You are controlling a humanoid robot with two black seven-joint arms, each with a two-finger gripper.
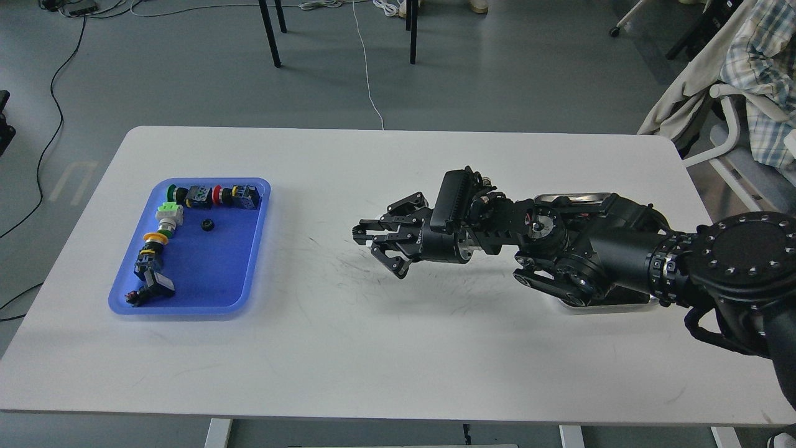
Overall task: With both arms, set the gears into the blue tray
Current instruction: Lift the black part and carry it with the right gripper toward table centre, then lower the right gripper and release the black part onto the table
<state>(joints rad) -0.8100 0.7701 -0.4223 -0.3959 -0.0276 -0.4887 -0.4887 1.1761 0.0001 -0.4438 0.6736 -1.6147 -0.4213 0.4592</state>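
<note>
The blue tray (242, 274) lies on the left of the white table. One small black gear (207, 224) rests inside it, near the top middle. My right arm reaches in from the right, low over the table's middle. Its gripper (379, 247) points left with the claw fingers (398, 269) closed on a small black gear between them. It hangs well to the right of the blue tray. At the left edge only a black sliver of my left arm (4, 121) shows; its fingers cannot be made out.
Several colourful push-button switches (211, 195) line the blue tray's top and left sides. A shiny steel tray (612, 306) sits at the right, mostly hidden under my right arm. Chair legs and cables lie on the floor beyond the table.
</note>
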